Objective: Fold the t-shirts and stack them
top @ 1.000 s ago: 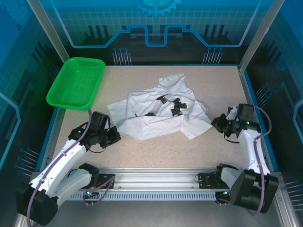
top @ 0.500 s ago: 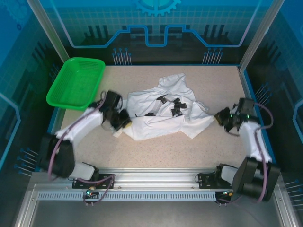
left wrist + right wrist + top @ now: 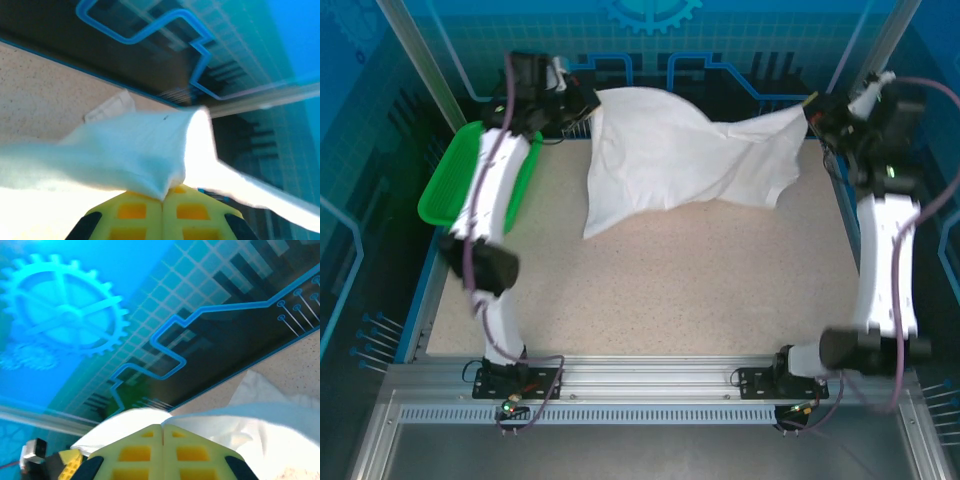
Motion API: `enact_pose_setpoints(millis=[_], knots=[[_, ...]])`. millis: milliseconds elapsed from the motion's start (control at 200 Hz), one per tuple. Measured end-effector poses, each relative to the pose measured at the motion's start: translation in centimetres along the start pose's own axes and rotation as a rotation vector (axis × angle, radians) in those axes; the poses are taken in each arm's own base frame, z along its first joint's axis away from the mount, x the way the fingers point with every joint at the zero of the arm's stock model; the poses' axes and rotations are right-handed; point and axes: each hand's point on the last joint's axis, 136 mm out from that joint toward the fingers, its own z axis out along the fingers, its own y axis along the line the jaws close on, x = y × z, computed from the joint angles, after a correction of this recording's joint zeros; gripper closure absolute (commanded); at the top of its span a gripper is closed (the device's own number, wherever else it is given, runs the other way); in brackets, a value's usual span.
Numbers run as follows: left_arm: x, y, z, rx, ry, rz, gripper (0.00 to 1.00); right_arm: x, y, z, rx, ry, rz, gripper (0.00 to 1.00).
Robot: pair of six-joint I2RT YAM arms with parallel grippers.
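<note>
A white t-shirt (image 3: pixel 670 155) hangs spread in the air over the back of the table, stretched between both raised arms. My left gripper (image 3: pixel 586 106) is shut on its upper left corner, and my right gripper (image 3: pixel 809 106) is shut on its upper right corner. The lower left of the cloth droops toward the tabletop. Its black print does not show on this side. In the left wrist view the yellow fingers (image 3: pixel 135 212) pinch the t-shirt (image 3: pixel 130 150) at the gripper (image 3: pixel 163 198). In the right wrist view the t-shirt (image 3: pixel 260 425) runs off to the right of the shut gripper (image 3: pixel 162 427).
The green mesh basket (image 3: pixel 445 195) sits at the back left corner, partly behind the left arm. The speckled tabletop (image 3: pixel 670 290) lies below the hanging cloth. Metal frame posts (image 3: pixel 420 60) and the blue printed back wall (image 3: pixel 650 40) stand close behind both grippers.
Both arms have swung up and toward the back wall. The t-shirt, crumpled on the table a second ago, has been lifted off it and pulled out wide between the grippers.
</note>
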Motion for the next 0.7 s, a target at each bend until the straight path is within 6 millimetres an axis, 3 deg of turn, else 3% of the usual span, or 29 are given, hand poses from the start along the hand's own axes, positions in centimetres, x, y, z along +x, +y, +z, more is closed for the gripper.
enact_pose_setpoints(millis=[70,105,135,200,255,295,340,360,425,430,510,535,590,625,700], knots=[[3.3,-3.2,-7.5,0.077,-0.050,0.074,1.00,1.9,1.4,-6.1,-0.034,-0.074,-0.060,1.00],[4.8,-4.4,-10.6,0.121,-0.078,0.111,1.00,2.7,1.7,-8.2,-0.047,-0.104,-0.080,1.00],[6.4,-5.1,-13.2,0.162,-0.100,0.144,1.00,3.8,1.7,-10.1,-0.061,-0.127,-0.101,1.00],[9.7,-4.6,-16.6,0.198,-0.115,0.179,1.00,6.1,1.3,-13.2,-0.084,-0.162,-0.125,1.00],[12.5,-2.6,-17.6,0.192,-0.095,0.178,1.00,8.5,-0.3,-14.4,-0.079,-0.156,-0.126,1.00],[14.6,-0.1,-17.0,0.157,-0.053,0.158,0.90,10.2,-1.9,-14.6,-0.058,-0.132,-0.116,1.00],[17.2,3.5,-15.7,0.087,0.020,0.109,0.83,12.6,-4.6,-14.0,-0.010,-0.083,-0.091,1.00],[19.0,6.2,-14.8,0.025,0.072,0.070,0.80,13.7,-5.9,-13.7,0.015,-0.060,-0.078,1.00],[22.9,12.1,-13.3,-0.122,0.175,-0.035,0.82,17.1,-10.2,-12.7,0.109,0.028,-0.027,1.00],[23.7,13.2,-13.1,-0.153,0.194,-0.057,0.82,18.1,-11.3,-12.5,0.133,0.053,-0.016,1.00],[29.1,19.9,-14.0,-0.360,0.290,-0.204,0.72,23.7,-17.0,-12.2,0.276,0.205,0.065,0.96],[29.9,20.9,-14.5,-0.395,0.291,-0.231,0.65,25.0,-18.2,-12.4,0.307,0.242,0.083,0.89],[30.9,22.2,-16.2,-0.446,0.242,-0.264,0.40,27.4,-20.0,-13.1,0.365,0.309,0.120,0.55],[30.6,22.3,-17.5,-0.451,0.173,-0.276,0.35,28.0,-20.4,-13.4,0.379,0.323,0.125,0.42],[28.9,21.5,-19.2,-0.428,0.031,-0.272,0.37,27.9,-20.6,-13.9,0.405,0.315,0.125,0.36]])
